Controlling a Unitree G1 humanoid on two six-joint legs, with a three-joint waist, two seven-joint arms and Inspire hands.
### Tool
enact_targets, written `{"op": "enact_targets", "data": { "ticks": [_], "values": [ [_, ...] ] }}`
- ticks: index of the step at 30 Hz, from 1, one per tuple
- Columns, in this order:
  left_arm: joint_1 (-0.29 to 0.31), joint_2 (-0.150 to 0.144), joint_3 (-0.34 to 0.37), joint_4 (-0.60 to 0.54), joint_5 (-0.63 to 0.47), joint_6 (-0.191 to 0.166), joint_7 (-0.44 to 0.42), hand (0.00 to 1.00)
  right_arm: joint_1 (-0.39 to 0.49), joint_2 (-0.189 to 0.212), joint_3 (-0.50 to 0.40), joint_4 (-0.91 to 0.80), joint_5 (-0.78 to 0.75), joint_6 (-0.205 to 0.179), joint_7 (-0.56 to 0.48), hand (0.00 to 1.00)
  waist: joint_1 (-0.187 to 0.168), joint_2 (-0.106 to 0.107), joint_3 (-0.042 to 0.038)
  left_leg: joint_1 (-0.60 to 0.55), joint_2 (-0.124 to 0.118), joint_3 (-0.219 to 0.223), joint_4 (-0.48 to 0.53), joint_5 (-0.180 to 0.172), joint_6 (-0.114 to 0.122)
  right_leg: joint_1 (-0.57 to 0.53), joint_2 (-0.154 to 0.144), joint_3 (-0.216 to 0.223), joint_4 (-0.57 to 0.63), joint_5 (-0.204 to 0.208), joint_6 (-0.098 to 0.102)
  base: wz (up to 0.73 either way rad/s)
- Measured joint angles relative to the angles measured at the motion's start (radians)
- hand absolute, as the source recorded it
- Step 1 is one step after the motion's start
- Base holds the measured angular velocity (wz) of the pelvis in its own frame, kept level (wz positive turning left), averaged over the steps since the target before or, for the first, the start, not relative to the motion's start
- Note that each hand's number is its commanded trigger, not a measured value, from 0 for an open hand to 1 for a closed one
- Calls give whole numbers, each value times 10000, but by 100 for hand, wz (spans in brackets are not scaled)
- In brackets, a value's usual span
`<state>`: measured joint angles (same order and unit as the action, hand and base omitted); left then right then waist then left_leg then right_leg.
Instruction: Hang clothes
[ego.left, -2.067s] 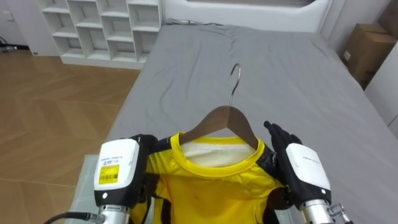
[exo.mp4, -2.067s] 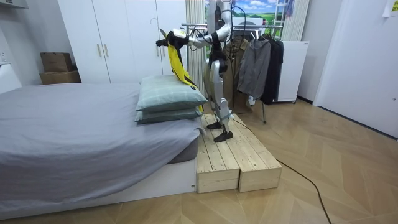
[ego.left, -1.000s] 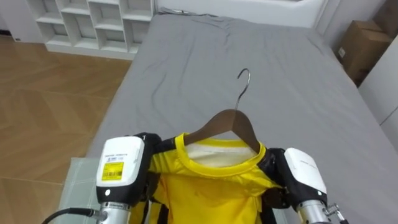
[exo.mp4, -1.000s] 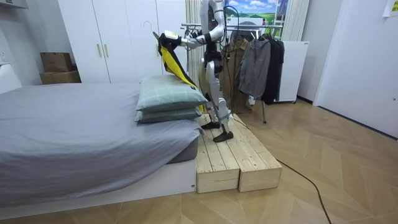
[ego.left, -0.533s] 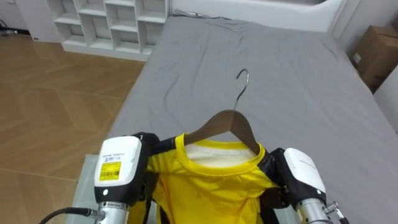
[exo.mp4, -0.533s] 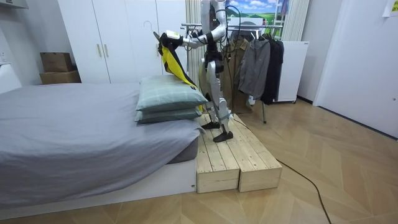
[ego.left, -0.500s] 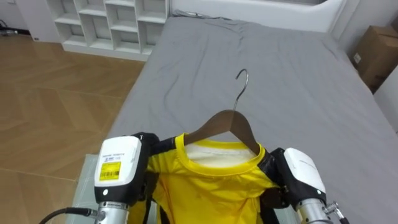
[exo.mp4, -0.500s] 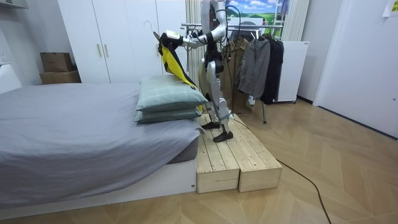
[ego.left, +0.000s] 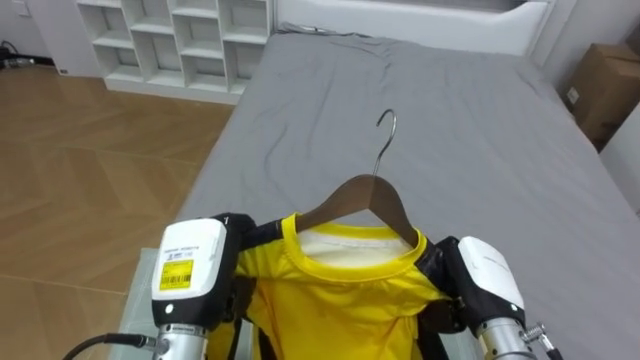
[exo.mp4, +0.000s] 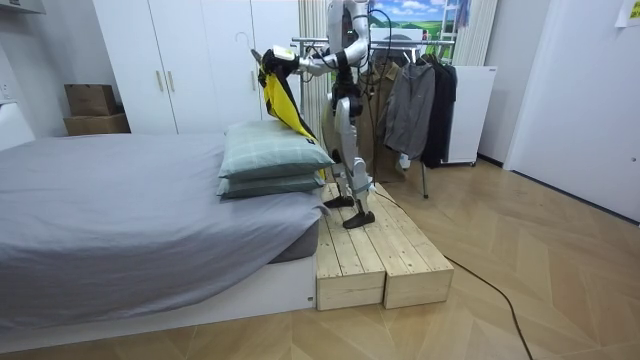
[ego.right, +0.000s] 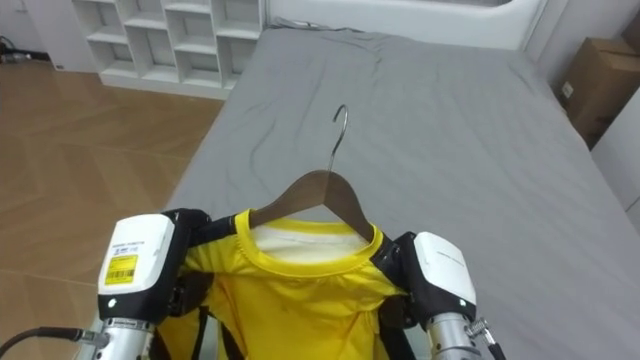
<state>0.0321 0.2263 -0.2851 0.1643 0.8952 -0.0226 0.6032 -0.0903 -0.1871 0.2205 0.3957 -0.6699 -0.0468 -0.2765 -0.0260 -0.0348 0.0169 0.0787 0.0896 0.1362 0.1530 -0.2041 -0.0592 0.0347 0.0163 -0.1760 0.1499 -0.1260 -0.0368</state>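
Presently, a grey bed (ego.left: 470, 130) is noted beyond and below both hands. The yellow shirt (ego.left: 345, 300) is carried between the left hand (ego.left: 192, 270) and the right hand (ego.left: 482, 280), each equally near; both are clasped on it. The wooden hanger (ego.left: 365, 195) is aligned hand to hand, its hook (ego.left: 388, 125) pointed forward.

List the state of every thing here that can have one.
yellow shirt: on the hanger, held up above the bed.
hanger: inside the shirt's collar, hook free, on no rail.
left hand: at the shirt's left shoulder.
right hand: at the shirt's right shoulder.
dark garments: hanging on the clothes rack.
wardrobe doors: shut.
pillows: two stacked on the bed.
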Motion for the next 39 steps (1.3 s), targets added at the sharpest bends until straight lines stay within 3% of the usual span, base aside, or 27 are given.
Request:
{"op": "enact_targets", "data": {
  "ticks": [3,17,28,39],
  "values": [
    [12,-189,-268,1,-97,-2,0,0,-11,100,-4,211,-12,1,15,100,15,60,-16,13,-4,-1,6,26,38,3,1,21,7,-1,-2,0],
    [33,-199,-305,-1,-215,-22,-183,0,-10,278,-16,278,-543,35,75,100,-53,56,-23,0,0,0,79,28,40,3,0,16,25,0,-3,0],
    [34,-272,-184,-1,-461,-165,-479,0,17,273,-185,279,-884,20,-88,100,-59,16,-87,20,3,15,95,28,40,4,-5,28,64,1,-6,0],
    [46,-281,19,-3,-1770,-251,-489,0,136,261,-905,984,-631,-58,-312,100,-245,53,-120,19,-17,35,150,28,40,20,-32,85,166,0,-6,0]
  ]
}}
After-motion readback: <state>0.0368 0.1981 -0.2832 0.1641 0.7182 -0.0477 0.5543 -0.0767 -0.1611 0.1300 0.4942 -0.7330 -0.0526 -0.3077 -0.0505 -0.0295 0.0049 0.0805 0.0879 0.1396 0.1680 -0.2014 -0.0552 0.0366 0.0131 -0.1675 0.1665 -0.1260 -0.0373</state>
